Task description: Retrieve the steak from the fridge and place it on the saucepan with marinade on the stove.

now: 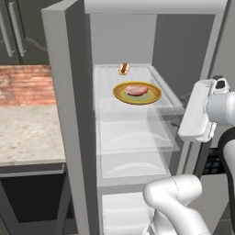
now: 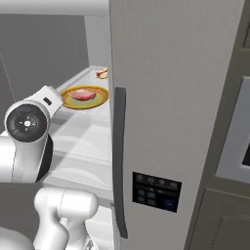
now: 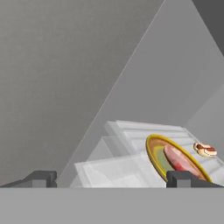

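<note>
The fridge [image 1: 64, 114] looks like smooth grey metal with a dull, flat shine, and its long handle [image 2: 119, 161] is dark and matt. Its shelves [image 1: 133, 137] are clear like glass, smooth and a bit shiny. The steak [image 1: 137, 89] looks soft and pink, with pale streaks. It lies on a plate [image 1: 153, 95] that is yellow-green, smooth and glossy. The counter [image 1: 27, 133] looks like speckled stone, and the wall [image 1: 25, 85] behind it is rough red brick. The robot arm [image 1: 176, 197] is smooth, shiny white plastic. The fingertips [image 3: 183, 178] look dark and matt.
</note>
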Robot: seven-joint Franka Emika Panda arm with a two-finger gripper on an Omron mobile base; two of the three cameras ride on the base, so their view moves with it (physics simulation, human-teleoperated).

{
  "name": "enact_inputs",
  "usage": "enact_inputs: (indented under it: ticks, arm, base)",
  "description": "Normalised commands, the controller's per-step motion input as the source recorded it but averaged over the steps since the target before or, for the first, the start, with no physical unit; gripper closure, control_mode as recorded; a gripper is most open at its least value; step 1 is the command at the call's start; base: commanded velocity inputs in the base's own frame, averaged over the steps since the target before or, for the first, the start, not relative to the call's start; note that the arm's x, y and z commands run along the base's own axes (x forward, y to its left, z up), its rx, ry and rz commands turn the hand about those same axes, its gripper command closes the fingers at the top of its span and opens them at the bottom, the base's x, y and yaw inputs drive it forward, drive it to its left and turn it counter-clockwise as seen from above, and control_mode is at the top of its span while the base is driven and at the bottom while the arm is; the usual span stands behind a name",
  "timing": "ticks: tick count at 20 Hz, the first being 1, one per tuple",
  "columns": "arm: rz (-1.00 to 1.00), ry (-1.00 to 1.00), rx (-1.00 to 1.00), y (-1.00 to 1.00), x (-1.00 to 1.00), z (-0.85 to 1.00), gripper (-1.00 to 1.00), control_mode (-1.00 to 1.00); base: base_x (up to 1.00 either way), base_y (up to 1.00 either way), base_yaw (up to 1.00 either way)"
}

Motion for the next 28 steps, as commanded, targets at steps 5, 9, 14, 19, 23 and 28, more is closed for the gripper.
enact_inputs:
  ticks: [5,9,14,19,23,28]
  arm:
    - [0.00,0.00,0.00,0.00,0.00,0.00,-1.00,1.00]
    - [0.00,0.00,0.00,0.00,0.00,0.00,-1.00,1.00]
    - [0.00,0.00,0.00,0.00,0.00,0.00,-1.00,1.00]
    - [0.00,0.00,0.00,0.00,0.00,0.00,-1.00,1.00]
    - [0.00,0.00,0.00,0.00,0.00,0.00,-1.00,1.00]
    - [0.00,0.00,0.00,0.00,0.00,0.00,-1.00,-1.00]
  base:
    - [0.17,0.33,-0.12]
    - [0.16,0.33,-0.13]
    - [0.06,0.13,-0.06]
    - [0.00,0.00,0.00]
    - [0.00,0.00,0.00]
    - [0.00,0.00,0.00]
